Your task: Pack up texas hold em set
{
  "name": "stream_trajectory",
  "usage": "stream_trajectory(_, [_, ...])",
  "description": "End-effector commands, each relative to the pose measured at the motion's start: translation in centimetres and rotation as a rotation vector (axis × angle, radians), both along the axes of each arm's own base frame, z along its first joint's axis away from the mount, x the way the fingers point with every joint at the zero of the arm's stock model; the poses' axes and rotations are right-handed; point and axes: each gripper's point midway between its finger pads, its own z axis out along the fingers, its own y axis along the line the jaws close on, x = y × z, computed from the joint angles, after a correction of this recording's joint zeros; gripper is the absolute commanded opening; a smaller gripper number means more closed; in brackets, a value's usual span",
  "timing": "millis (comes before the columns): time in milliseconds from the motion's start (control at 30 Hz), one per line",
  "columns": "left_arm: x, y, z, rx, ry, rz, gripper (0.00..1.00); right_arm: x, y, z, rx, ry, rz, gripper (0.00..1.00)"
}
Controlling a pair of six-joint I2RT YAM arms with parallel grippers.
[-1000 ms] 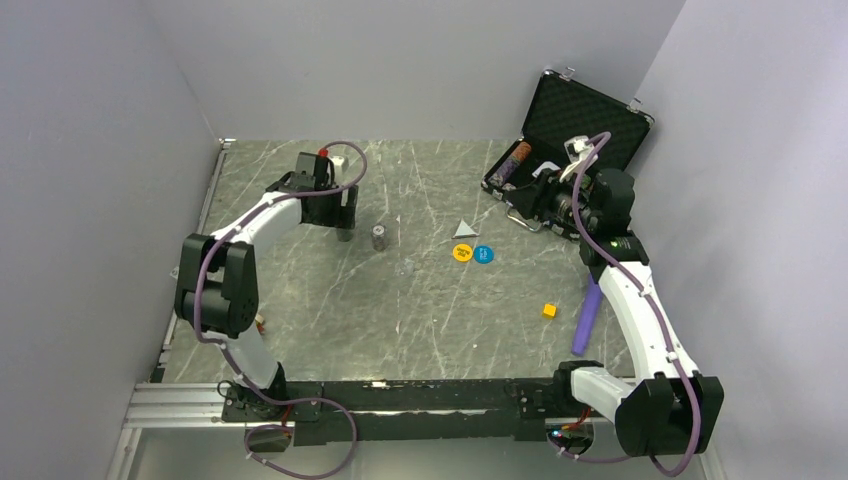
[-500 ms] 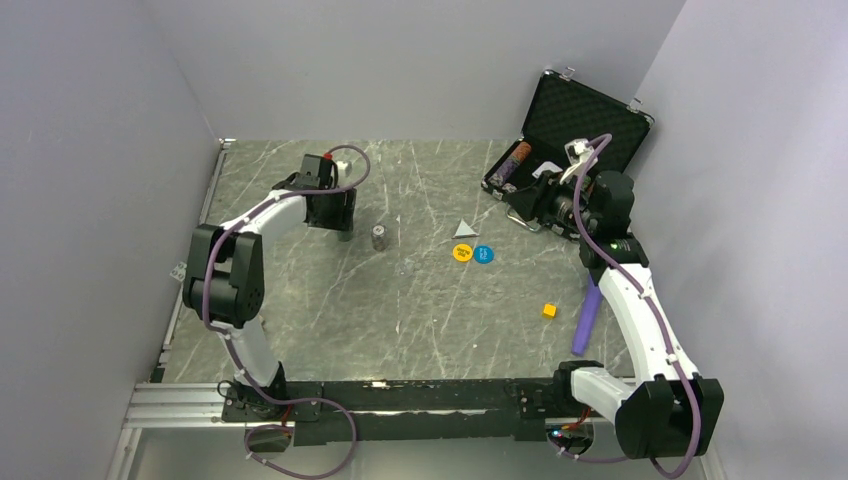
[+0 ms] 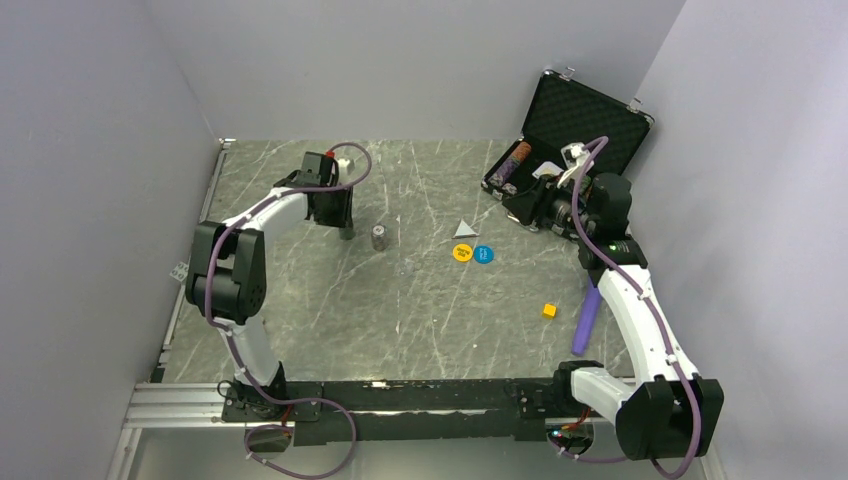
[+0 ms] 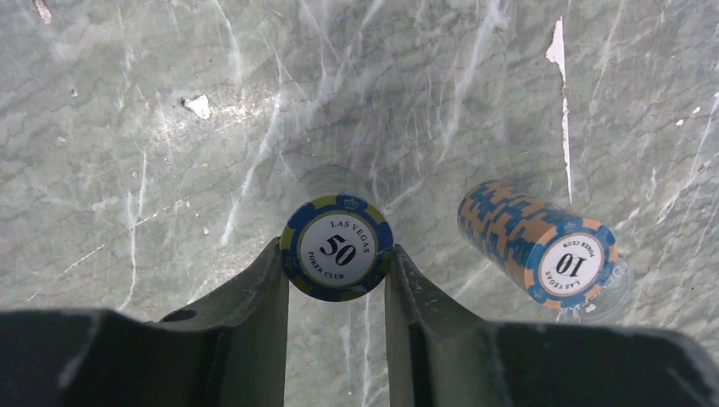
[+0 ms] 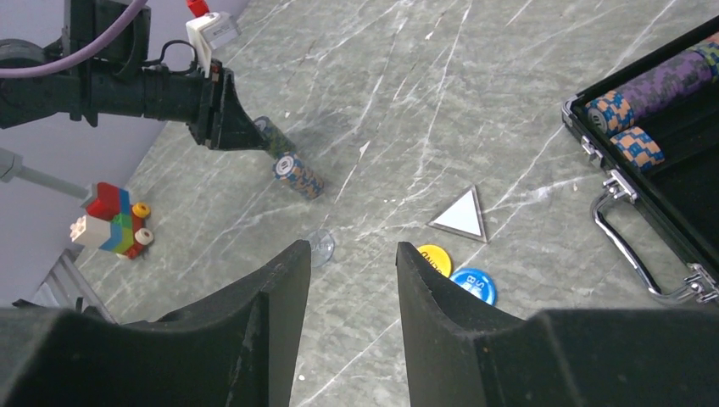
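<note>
My left gripper (image 4: 337, 259) is shut on an upright stack of blue-and-yellow "50" chips (image 4: 337, 248), at the table's back left (image 3: 346, 232). Just right of it stands a second stack of orange-and-blue "10" chips (image 4: 543, 246), free of the fingers (image 3: 379, 237). The black briefcase (image 3: 585, 115) lies open at the back right with chip rows (image 5: 653, 85) in its foam. My right gripper (image 5: 352, 250) hovers open and empty in front of the case (image 3: 527, 208). A yellow disc (image 3: 462, 253) and a blue disc (image 3: 484, 254) lie mid-table.
A white triangle (image 3: 463, 229) lies behind the discs and a clear disc (image 5: 320, 246) lies to their left. A small yellow cube (image 3: 549, 310) and a purple stick (image 3: 585, 315) lie near the right arm. A coloured brick toy (image 5: 114, 222) sits by the left wall.
My left gripper has closed on the "50" chip stack. The right gripper has drawn back a little from the case, its jaws slightly narrower.
</note>
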Motion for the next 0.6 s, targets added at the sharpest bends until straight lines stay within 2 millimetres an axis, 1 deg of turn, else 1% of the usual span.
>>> stream_trajectory(0, [0.8, -0.6, 2.5, -0.039, -0.076, -0.004, 0.0, -0.8, 0.5, 1.5, -0.01, -0.048, 0.031, 0.46])
stream_trajectory(133, [0.4, -0.6, 6.3, -0.064, -0.172, -0.01, 0.0, -1.2, 1.3, 1.5, -0.018, -0.058, 0.065, 0.46])
stream_trajectory(233, [-0.2, -0.6, 8.3, -0.077, -0.211, -0.015, 0.0, -1.3, 2.1, 1.2, -0.023, -0.054, 0.087, 0.46])
stream_trajectory(333, [-1.0, -0.7, 10.1, -0.099, -0.236, -0.025, 0.0, -1.6, 3.4, 1.2, -0.03, -0.057, 0.116, 0.46])
stream_trajectory(400, [-1.9, -1.5, 11.4, -0.147, -0.246, -0.055, 0.0, -1.8, 4.7, 1.1, -0.05, -0.066, 0.141, 0.46])
stream_trajectory(433, [-2.6, -2.4, 12.4, -0.196, -0.252, -0.093, 0.0, -1.9, 5.4, 0.9, -0.069, -0.077, 0.152, 0.47])
stream_trajectory(467, [-3.0, -2.8, 12.9, -0.222, -0.251, -0.107, 0.0, -2.2, 6.4, 0.7, -0.077, -0.082, 0.182, 0.47])
stream_trajectory(500, [-3.8, -3.9, 14.0, -0.276, -0.256, -0.153, 0.0, -2.4, 7.4, 0.5, -0.084, -0.087, 0.204, 0.47])
stream_trajectory(567, [-5.1, -5.7, 15.4, -0.363, -0.259, -0.239, 0.0, -2.9, 9.2, 0.2, -0.076, -0.104, 0.254, 0.47])
